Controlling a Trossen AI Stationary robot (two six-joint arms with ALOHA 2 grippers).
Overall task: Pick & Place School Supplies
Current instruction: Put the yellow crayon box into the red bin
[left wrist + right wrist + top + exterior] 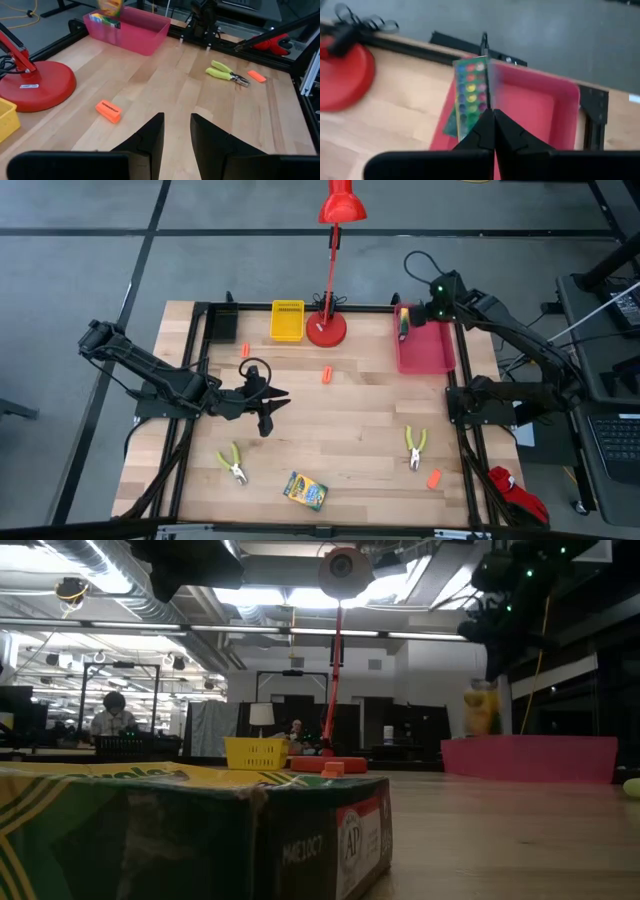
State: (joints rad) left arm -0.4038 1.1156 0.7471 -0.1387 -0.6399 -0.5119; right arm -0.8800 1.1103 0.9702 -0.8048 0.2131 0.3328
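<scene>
Your right gripper (492, 117) hangs over the shallow pink plastic tray (437, 352), fingers pinched on a watercolour paint set (edge-on, so a thin hold). Lower it well inside the tray's walls before letting go. The left gripper (272, 402), narrowly parted and empty, waits well apart from the tray. The pale wooden tabletop (350, 450) stands in a lit workshop.

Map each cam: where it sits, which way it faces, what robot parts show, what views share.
High: overhead, straight down; both arms, table.
Low: tabletop height, level across; crayon box close, both grippers visible.
Left wrist: past open left gripper toward orange piece.
Right wrist: shut right gripper over pink tray.
Shared: red lamp, pink tray.
</scene>
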